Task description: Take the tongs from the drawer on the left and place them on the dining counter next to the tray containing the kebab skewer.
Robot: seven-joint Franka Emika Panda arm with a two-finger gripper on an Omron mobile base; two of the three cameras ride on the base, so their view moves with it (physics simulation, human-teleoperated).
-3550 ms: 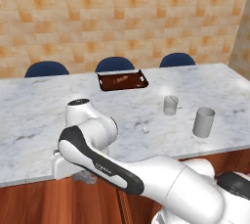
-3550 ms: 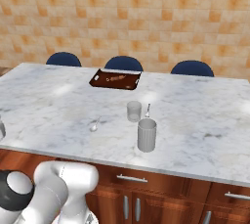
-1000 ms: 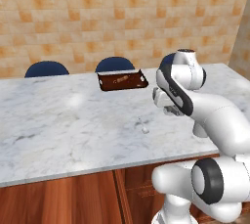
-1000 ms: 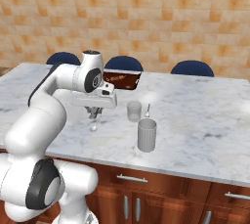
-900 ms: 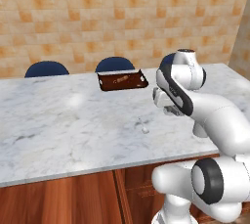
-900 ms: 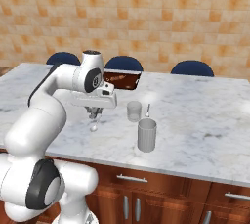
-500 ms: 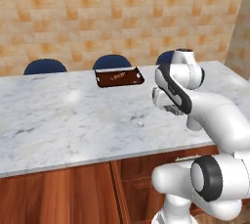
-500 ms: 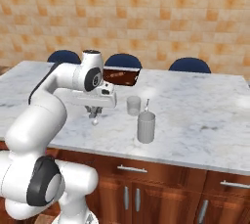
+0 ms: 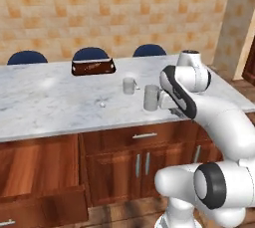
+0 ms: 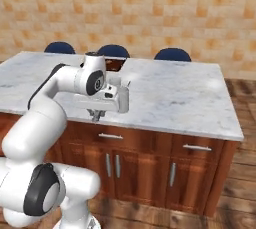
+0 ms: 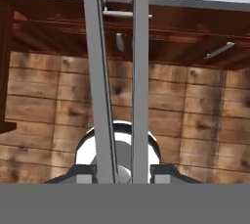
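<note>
- Three blue stools (image 9: 89,53) stand along the far side of the dining counter (image 9: 50,102), the landmark for everything here.
- At the left end of the counter's front, the drawer (image 9: 40,207) stands pulled out, low in the left base view.
- On the counter's far edge, left of middle, sits the tray (image 9: 93,67); what lies in it is too small to make out.
- Right of the tray, toward the counter's near side, stand two grey cups (image 9: 129,85), the taller one (image 9: 151,97) closer to the front edge.
- A tiny silvery utensil (image 9: 102,104) lies on the marble left of the cups.
- The arm bends up over the counter's front edge, elbow high, forearm folded back down, so the hand hangs just off the edge, pointing at the floor.
- The gripper (image 11: 119,171) is closed partway on the tongs (image 11: 117,71): in the hand view the two grey arms run up from between the fingertips (image 11: 163,171), over the wooden floor and the counter's cabinet fronts.
- In the right base view the gripper (image 10: 96,116) sits at the counter's front edge, above the cabinet handles (image 10: 111,136).
</note>
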